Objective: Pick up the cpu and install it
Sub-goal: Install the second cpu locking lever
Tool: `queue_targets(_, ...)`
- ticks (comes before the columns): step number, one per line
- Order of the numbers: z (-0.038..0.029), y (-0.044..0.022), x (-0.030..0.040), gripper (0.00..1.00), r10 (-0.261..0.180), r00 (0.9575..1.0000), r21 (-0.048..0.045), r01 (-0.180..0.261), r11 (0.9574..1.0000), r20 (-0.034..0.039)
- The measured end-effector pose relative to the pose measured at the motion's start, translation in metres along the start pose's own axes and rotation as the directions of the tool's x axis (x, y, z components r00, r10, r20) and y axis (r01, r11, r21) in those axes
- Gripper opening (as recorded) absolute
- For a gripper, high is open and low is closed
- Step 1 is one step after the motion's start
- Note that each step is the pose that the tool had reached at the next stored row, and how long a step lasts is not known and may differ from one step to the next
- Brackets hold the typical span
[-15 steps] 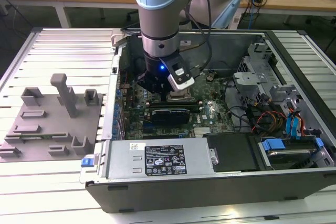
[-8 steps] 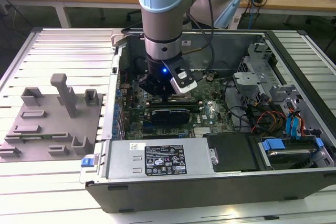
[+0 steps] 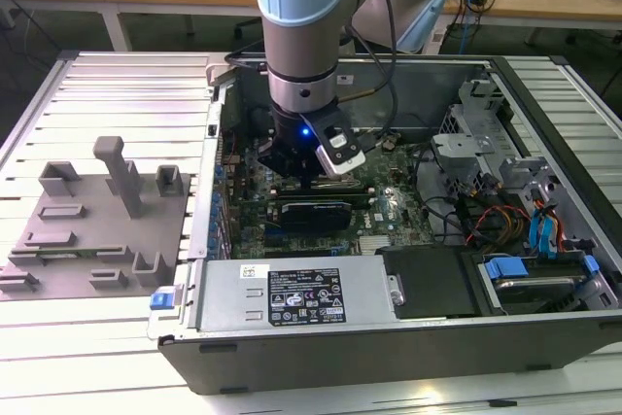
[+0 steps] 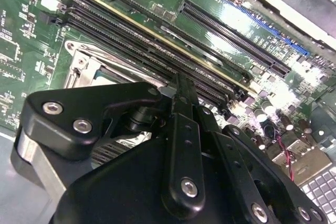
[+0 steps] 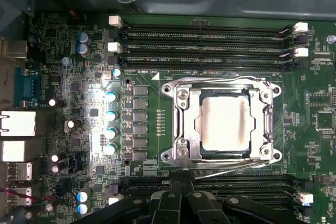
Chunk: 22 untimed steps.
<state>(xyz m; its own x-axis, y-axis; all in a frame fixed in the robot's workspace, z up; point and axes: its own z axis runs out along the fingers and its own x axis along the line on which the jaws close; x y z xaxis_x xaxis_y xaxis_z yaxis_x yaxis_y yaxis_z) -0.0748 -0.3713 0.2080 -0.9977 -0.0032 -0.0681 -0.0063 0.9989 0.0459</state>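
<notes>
The cpu [image 5: 226,124], a flat square chip with a silvery top, lies inside the metal socket frame [image 5: 178,124] on the green motherboard [image 5: 94,66]. In the first wrist view my gripper [image 5: 182,183] is beside the socket's edge, over the memory slots, apart from the chip. Its black fingers stand pressed together with nothing between them. In the second wrist view the gripper [image 4: 181,85] hangs just above the board with a corner of the socket frame [image 4: 79,66] behind it. The exterior view has the arm reaching down into the open computer case, gripper [image 3: 309,180] low over the board.
A grey fixture plate [image 3: 87,230] with upright blocks lies on the slatted table at the exterior view's left. The power supply [image 3: 292,293] lines the case's near side. Drive cages and cables [image 3: 515,201] fill the right. Memory slots [image 5: 205,45] flank the socket.
</notes>
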Motion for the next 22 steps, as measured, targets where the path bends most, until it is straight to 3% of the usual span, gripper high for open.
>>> queue_targets(5,0.0021,-0.0001,0.0016,0.11,0.000,0.9999,-0.0143,0.000,0.9999,0.0138)
queue_targets(10,0.0028,0.0008,0.0030,0.11,0.000,0.9997,-0.0184,0.000,0.9998,0.0241)
queue_targets(22,0.0038,0.0107,0.0106,0.11,0.000,0.9995,-0.0182,0.000,0.9998,0.0306)
